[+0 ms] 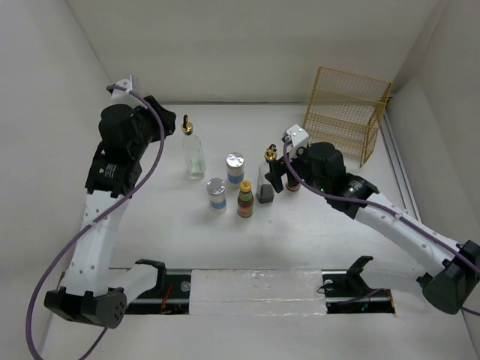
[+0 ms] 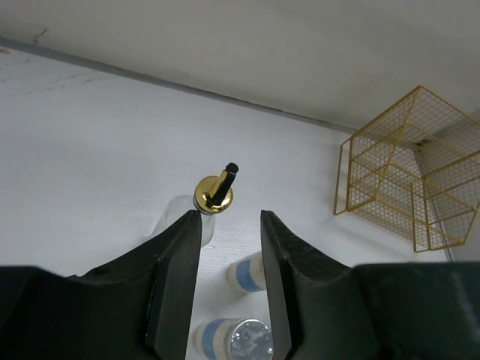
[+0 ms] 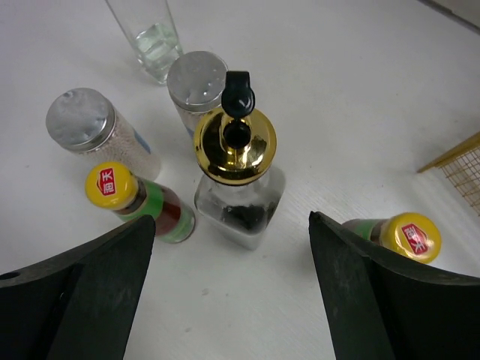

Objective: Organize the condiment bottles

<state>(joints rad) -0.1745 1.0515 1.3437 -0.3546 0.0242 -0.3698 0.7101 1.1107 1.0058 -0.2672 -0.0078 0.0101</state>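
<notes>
My left pincer (image 2: 230,216) hangs narrowly open and empty, close beside the clear spouted bottle (image 2: 214,193). Rightward stand two silver-lidded jars (image 1: 235,169) and a yellow-capped sauce bottle (image 1: 245,199) — then my right pincer (image 3: 231,219), spread wide, flanks the dark-filled spouted bottle (image 3: 238,184) without touching it, a second yellow-capped bottle (image 3: 401,236) just beside.

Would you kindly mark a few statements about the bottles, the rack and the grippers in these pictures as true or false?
1. The yellow rack holds no bottles. True.
2. The right gripper is shut. False: its jaws stand wide open.
3. Both silver-lidded jars stand upright. True.
4. The left gripper holds the clear glass bottle. False: nothing is between its fingers, and the bottle stands free.
</notes>
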